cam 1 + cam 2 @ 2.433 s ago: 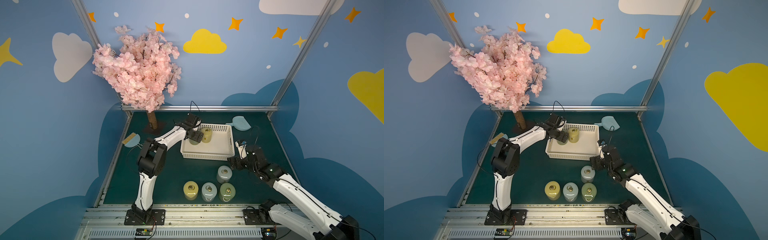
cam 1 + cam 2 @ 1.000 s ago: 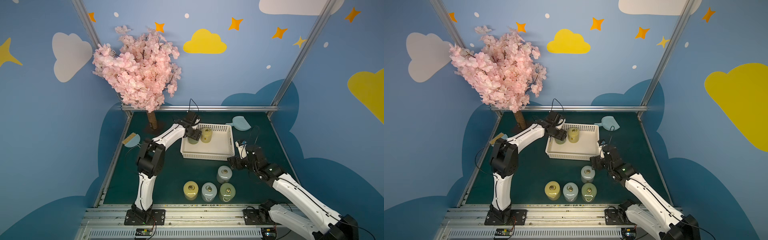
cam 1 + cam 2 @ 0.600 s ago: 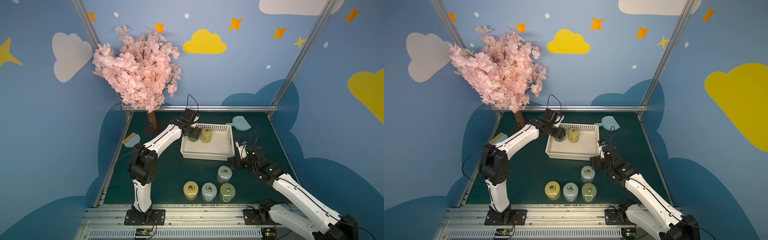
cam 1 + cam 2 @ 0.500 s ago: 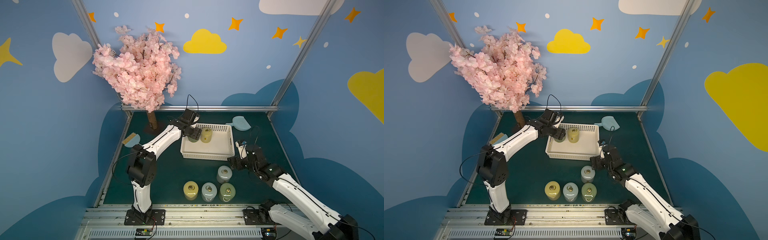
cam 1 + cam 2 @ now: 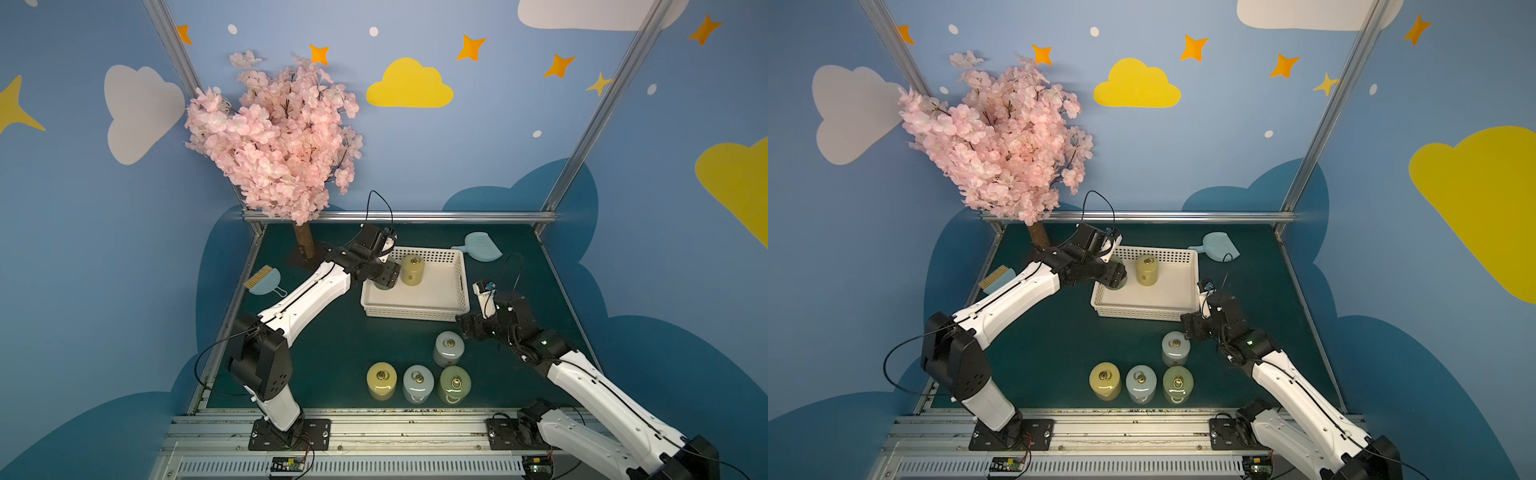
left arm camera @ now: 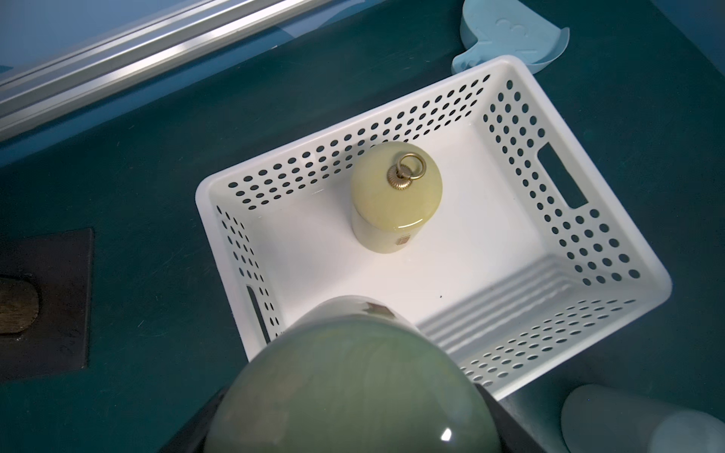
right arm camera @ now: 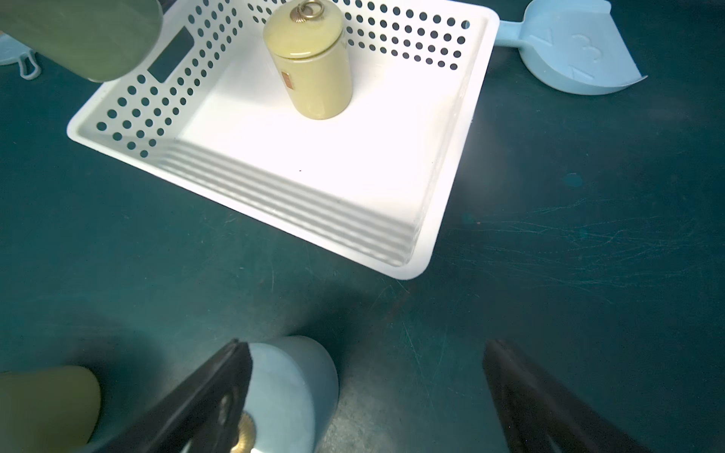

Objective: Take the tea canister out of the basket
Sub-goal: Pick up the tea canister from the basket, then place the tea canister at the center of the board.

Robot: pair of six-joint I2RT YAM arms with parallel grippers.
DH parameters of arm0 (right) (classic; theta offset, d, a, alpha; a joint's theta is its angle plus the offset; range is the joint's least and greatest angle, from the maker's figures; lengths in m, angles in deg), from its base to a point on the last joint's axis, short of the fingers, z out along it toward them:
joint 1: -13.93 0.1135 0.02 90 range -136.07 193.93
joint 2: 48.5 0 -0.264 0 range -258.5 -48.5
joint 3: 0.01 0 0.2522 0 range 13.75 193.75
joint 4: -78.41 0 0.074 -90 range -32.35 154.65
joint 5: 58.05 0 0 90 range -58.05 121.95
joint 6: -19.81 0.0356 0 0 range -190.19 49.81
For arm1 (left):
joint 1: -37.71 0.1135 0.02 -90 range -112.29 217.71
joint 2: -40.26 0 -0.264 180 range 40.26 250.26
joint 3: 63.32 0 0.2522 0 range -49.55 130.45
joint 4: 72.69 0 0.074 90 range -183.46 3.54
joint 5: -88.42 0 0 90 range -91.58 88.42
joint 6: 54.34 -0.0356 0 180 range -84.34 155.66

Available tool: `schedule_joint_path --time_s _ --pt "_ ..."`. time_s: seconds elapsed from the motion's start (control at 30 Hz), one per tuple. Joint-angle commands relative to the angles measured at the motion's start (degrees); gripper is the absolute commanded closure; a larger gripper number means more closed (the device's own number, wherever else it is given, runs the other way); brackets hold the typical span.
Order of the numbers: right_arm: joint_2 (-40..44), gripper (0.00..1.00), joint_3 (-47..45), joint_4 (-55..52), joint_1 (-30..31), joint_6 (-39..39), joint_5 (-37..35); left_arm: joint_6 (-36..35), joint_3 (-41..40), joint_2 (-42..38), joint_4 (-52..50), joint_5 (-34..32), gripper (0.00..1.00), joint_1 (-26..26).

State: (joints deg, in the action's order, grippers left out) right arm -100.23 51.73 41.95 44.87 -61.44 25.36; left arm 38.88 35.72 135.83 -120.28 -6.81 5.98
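Left gripper: jaws were closed on the green canister, which hung below them over the basket end wall. Right gripper: jaws stood wide, empty. Risk: the base could clip the rim beneath if carried out low, and the top-held grip might slip.

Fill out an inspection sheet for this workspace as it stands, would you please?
Surface: dark green mat, lightly scratched.
Job's things: white basket holds one upright yellow canister; green canister gripped, raised over the basket's tree-side end; four canisters stand on the mat in front.
Clutter: light-blue dustpan behind the basket; brush at the mat's edge; blossom tree.
Grippers: left gripper shut on the green canister; right gripper open, empty, beside a pale-blue canister.
Cables: black loop above the left gripper.
Surroundings: blue walls with clouds and stars; aluminium frame.
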Motion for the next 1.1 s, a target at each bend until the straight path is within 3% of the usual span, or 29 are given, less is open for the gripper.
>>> schedule_joint_path --time_s 0.0,0.5,1.07 --pt "1.66 0.02 -1.09 1.04 -0.26 0.59 -0.70 0.66 -0.63 -4.66 2.98 -0.24 0.49 -1.62" --pt "5.59 0.02 -4.82 5.12 -0.31 2.23 -2.64 2.73 -12.09 -17.46 2.80 -1.35 0.49 -9.83" --pt "6.34 0.02 -5.37 5.34 -0.37 2.41 -3.95 6.14 -19.06 -18.34 6.76 -5.18 0.49 -19.91"
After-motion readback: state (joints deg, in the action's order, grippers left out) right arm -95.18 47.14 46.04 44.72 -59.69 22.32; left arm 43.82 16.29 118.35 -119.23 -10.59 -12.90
